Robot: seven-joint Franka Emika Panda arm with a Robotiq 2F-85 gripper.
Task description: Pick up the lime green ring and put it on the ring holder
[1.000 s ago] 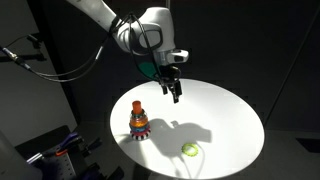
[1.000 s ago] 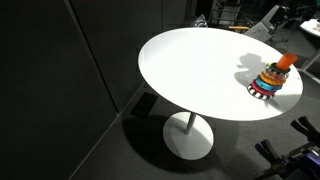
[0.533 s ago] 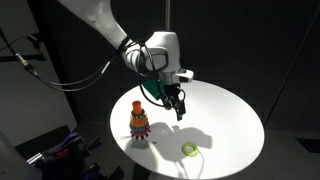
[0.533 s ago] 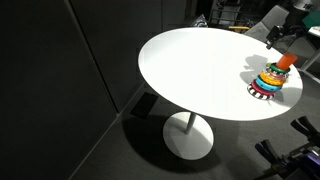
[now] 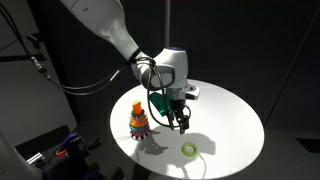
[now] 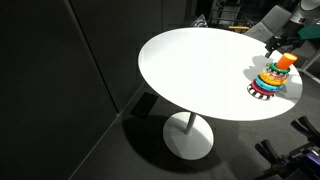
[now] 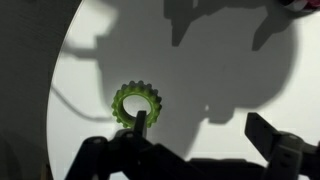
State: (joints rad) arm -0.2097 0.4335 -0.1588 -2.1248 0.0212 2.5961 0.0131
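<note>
claw hangs open over the white table, close to the lime green ring lying flat.

One green ring, one holder

We see a round white desk on a single white pedestal with a round foot. Strong light falls on the desk top, which is the brightest surface in both exterior views. Around the desk the room is dark. A dark grey floor lies under it and a black wall stands beside it. Past the desk's far edge we make out pale clutter, too dim to identify.
</note>
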